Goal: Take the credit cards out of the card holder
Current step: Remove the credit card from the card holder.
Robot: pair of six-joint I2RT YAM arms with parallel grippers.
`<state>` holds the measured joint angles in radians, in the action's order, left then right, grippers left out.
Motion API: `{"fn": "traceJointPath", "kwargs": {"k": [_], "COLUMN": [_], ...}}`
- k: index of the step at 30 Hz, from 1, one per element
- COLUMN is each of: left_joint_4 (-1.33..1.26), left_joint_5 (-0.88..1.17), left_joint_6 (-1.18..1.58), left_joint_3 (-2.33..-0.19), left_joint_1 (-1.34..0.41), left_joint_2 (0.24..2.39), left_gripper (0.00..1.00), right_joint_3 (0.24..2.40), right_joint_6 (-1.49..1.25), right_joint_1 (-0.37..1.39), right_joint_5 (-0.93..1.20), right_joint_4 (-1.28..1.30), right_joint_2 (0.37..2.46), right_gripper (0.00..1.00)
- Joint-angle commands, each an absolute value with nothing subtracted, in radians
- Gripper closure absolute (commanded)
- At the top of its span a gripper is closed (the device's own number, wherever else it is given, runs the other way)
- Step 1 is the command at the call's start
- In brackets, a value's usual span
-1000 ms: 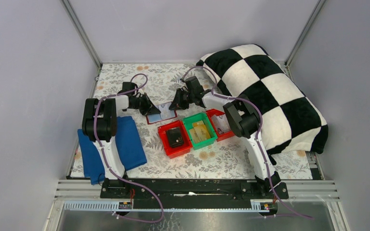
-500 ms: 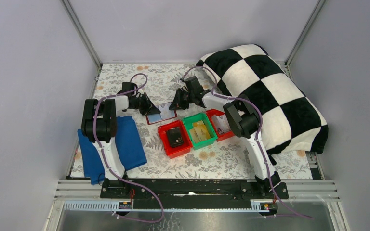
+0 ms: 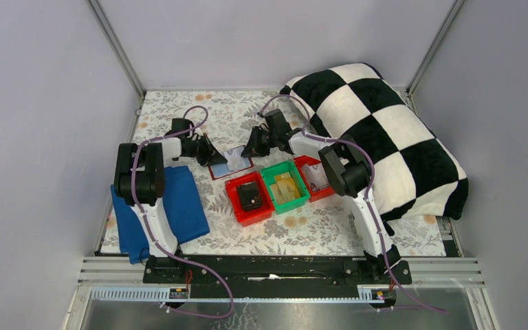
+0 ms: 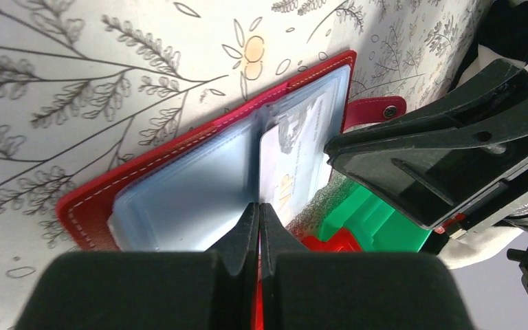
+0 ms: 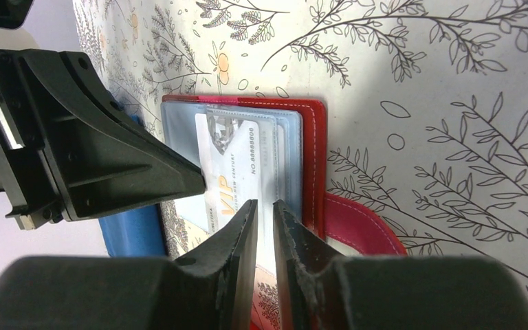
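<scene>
Top view's evenly lit and fairly sharp, only faint soft shadows on the counter (image 3: 261,227). Wrist shots are bright too, though the left tool (image 4: 258,210) and right tool (image 5: 265,204) look soft up close.

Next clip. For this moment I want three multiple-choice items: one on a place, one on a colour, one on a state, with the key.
1. Where does the card holder lie?
A. Held in mid-air
B. On the floral table, between the left gripper and the right gripper
C. Tucked inside a bin

2. What colour is the bin holding the black boxy object?
A. Green
B. Blue
C. Red

3. What state is the card holder in?
A. Open, with a credit card in a pocket
B. Folded shut and strapped
C. Open, with no card in it

Key: 1 B, the top view shows it flat on the table with a gripper at each side. 2 C, the bin's walls are red. 3 A, both wrist views show the pockets spread open and a VIP card in one.
</scene>
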<state>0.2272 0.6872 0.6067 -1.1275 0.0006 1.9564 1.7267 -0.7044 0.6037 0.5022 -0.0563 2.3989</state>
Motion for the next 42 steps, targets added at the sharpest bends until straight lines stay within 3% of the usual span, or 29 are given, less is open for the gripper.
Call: {"fn": "traceJointPath", "kwargs": {"k": [1, 42], "left_joint_4": [0.212, 0.255], "left_joint_5": [0.686, 0.718], "left_joint_6": [0.598, 0.554], "left_joint_3": [-1.121, -1.14], "left_joint_1": [0.02, 0.025], "left_joint_2": [1.906, 1.909], "left_gripper": [1.0, 1.0], "right_joint_3": [1.69, 1.706], "right_joint_6": [-0.683, -0.698], "right_joint_1": [0.591, 0.616], "right_joint_5": [0.489, 0.56], "right_joint_4": [-0.035, -0.092], "right_joint_2": [2.383, 2.337], "right_gripper": [0.78, 0.73]}}
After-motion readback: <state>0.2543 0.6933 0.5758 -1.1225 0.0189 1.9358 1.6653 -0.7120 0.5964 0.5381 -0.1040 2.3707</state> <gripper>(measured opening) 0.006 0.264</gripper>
